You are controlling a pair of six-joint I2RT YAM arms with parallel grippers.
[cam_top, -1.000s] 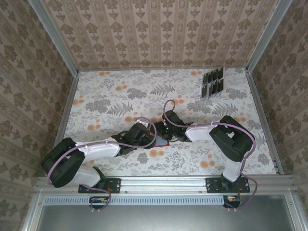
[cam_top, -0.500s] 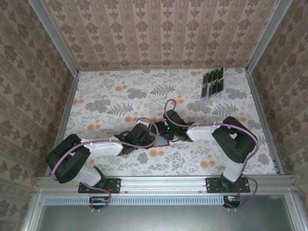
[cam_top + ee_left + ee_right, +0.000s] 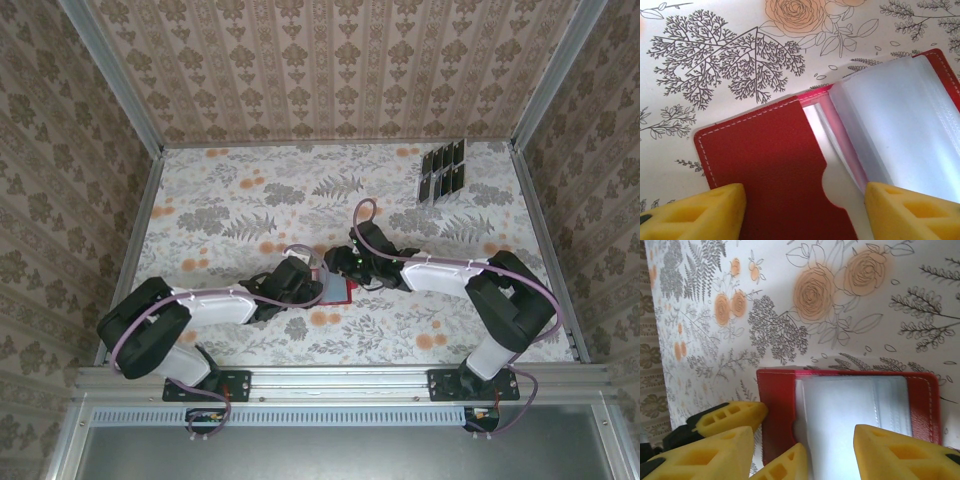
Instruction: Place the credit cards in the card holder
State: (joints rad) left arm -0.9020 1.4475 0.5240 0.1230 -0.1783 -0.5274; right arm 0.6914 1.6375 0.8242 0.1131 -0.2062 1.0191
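Floral table point(image 3: 230, 210), top view: the right arm point(image 3: 440, 272) has drawn back, and the card holder point(image 3: 335, 288) now lies spread open, while the credit cards point(image 3: 443, 172) wait far right. Left wrist: the left gripper point(image 3: 805, 210) gapes astride its red cover, gripping nothing. Right wrist: the right gripper point(image 3: 804, 437) is likewise spread and empty, so loading looks possible.

The top camera looks down over the whole table point(image 3: 230, 190); both wrist cameras closely face the card holder point(image 3: 765, 170).

The left gripper point(image 3: 305, 284) and right gripper point(image 3: 345, 270) flank the open card holder point(image 3: 336, 290), leaving its far and near edges approachable, and the bench point(image 3: 230, 205) lies bare to the left and beyond, except the rack point(image 3: 432, 188) of credit cards point(image 3: 447, 160) far right.
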